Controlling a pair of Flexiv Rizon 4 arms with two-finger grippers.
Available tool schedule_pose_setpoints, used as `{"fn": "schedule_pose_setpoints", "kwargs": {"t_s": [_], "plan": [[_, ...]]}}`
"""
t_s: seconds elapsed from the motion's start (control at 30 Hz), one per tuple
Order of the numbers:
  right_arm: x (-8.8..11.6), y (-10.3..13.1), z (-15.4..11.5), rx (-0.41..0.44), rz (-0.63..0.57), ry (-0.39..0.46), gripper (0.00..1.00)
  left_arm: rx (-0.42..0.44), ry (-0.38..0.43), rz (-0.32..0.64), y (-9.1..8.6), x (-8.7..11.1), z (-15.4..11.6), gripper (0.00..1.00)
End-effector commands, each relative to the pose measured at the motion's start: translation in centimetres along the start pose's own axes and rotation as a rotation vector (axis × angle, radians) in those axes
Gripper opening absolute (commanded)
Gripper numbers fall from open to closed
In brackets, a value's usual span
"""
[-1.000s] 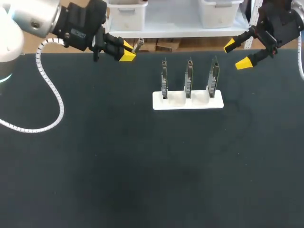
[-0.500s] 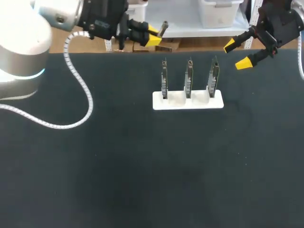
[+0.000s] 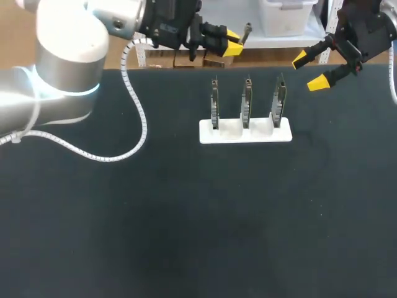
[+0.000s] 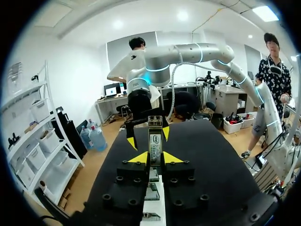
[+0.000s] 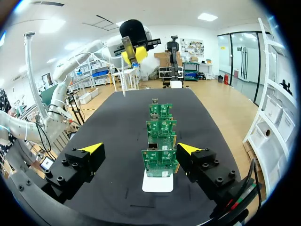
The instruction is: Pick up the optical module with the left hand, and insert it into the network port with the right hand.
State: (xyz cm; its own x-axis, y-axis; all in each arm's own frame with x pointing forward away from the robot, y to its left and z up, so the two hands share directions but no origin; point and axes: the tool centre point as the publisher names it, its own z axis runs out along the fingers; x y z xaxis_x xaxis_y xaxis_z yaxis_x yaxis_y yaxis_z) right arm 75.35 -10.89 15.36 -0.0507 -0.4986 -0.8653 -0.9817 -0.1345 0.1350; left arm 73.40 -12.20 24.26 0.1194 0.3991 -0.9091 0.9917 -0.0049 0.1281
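Stock of the table as I have it on my screens:

- Left gripper [image 3: 234, 42]: raised over the table's far edge, behind the holder and to its left. Jaws closed on the optical module [image 4: 155, 136], which sticks out past the yellow tips and is pinched from both sides.
- Right gripper [image 3: 309, 71]: in the air near the far right corner, well apart from the module. Jaws wide apart, holding nothing.
- White holder [image 3: 245, 132]: on the black table [image 3: 186, 217], toward the far middle, with three circuit boards [image 5: 160, 162] standing upright in a row.
- Network port: I cannot pick it out for certain. I take it to sit on one of the boards.

Progress, as I judge it:

- Done: the pick-up. The module is off the table and in my left gripper.
- Left to do: the hand-over to my right gripper, lining the module up with the port, and pushing it in. No board has a module in it, as far as I can see.
- Overall: roughly the first third is complete.
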Motion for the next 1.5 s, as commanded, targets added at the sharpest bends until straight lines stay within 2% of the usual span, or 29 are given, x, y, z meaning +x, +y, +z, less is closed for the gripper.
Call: {"fn": "schedule_pose_setpoints", "kwargs": {"t_s": [0.03,0.17,0.3,0.57,1.0,1.03,1.37,1.5], "plan": [[0.0,0.2,0.0,0.006,-0.002,-0.001,1.00,0.008,0.018,-0.006,0.1,0.6,1.5,0.00],[0.0,0.2,0.0,0.006,-0.002,-0.001,1.00,0.036,0.042,-0.021,-0.3,1.6,2.6,0.00],[0.0,0.2,0.0,0.006,-0.002,-0.001,1.00,0.042,0.048,-0.037,-0.5,2.1,2.5,0.00],[0.0,0.2,0.0,0.006,-0.002,-0.001,1.00,0.018,0.080,-0.002,-0.2,1.5,-0.4,0.00],[0.0,0.2,0.0,0.006,-0.002,-0.001,1.00,0.018,0.080,-0.002,-0.2,1.5,-0.4,0.00],[0.0,0.2,0.0,0.006,-0.002,-0.001,1.00,0.024,0.099,-0.006,0.0,1.4,-0.1,0.00],[0.0,0.2,0.0,0.006,-0.002,-0.001,1.00,0.031,0.066,-0.014,2.0,-0.5,4.7,0.00],[0.0,0.2,0.0,0.006,-0.002,-0.001,1.00,0.025,0.062,-0.031,2.6,-0.4,5.9,0.00]]}}
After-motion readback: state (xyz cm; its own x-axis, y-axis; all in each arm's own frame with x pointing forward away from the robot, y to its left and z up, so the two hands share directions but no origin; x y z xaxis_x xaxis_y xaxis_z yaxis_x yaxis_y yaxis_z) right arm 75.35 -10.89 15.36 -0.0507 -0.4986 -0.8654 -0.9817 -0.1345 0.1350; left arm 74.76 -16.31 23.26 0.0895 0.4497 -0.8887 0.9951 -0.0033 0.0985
